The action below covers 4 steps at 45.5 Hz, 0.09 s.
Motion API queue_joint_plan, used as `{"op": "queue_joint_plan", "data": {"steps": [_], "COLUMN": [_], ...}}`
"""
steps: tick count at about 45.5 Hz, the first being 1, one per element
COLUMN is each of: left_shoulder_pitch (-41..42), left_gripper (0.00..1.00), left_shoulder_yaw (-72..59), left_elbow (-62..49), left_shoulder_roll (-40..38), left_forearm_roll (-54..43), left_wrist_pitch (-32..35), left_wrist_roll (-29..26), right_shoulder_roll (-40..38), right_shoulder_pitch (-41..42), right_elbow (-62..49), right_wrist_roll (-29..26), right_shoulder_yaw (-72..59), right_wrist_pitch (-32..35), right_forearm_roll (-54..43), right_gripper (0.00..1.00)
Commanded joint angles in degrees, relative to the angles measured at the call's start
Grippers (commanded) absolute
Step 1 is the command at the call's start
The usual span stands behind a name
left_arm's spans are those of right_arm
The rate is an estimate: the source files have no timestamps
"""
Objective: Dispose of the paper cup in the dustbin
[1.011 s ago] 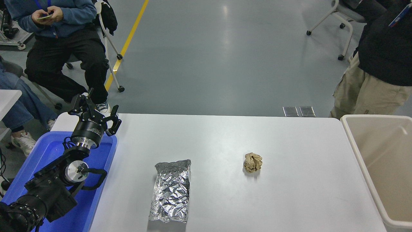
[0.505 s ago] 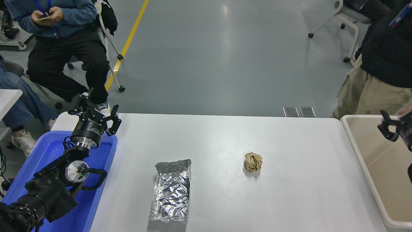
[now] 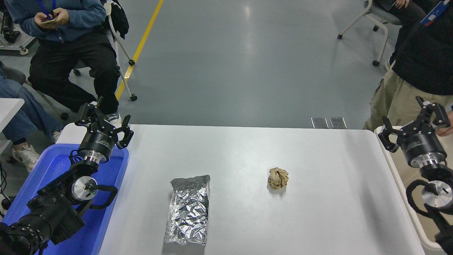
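The paper cup, crumpled and brown, lies on the table, right of the foil pouch. The beige dustbin (image 3: 397, 174) stands at the table's right end, mostly covered by my right arm. My right gripper (image 3: 414, 118) is open and empty, held above the bin's far left corner with its fingers pointing away from me. My left gripper (image 3: 103, 119) is open and empty, parked over the far end of the blue tray.
The crumpled brown paper cup (image 3: 278, 178) and a silver foil pouch (image 3: 187, 210) lie on the white table (image 3: 318, 219). The blue tray (image 3: 49, 170) sits at the left. A person (image 3: 421, 67) stands close behind the bin; another person (image 3: 67, 39) sits at the far left.
My right arm was out of view, then came in from the right edge and now stands over the bin's far left corner, gripper open. The left arm has not moved.
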Motion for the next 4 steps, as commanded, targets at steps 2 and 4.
{"op": "queue_joint_plan", "data": {"steps": [2, 4], "left_shoulder_pitch": [0.02, 0.02], "left_gripper": [1.0, 1.0], "left_shoulder_yaw": [0.0, 0.0], "left_elbow": [0.0, 0.0], "left_shoulder_roll": [0.0, 0.0], "left_forearm_roll": [0.01, 0.01], "left_wrist_pitch": [0.0, 0.0], "left_wrist_roll": [0.0, 0.0], "right_shoulder_roll": [2.2, 2.2], "right_shoulder_pitch": [-0.61, -0.61], "right_elbow": [0.39, 0.39], "right_wrist_roll": [0.14, 0.14], "right_shoulder_yaw": [1.24, 1.15], "right_wrist_pitch": [0.02, 0.02], "right_forearm_roll": [-1.92, -1.92], "right_gripper": [1.0, 1.0]}}
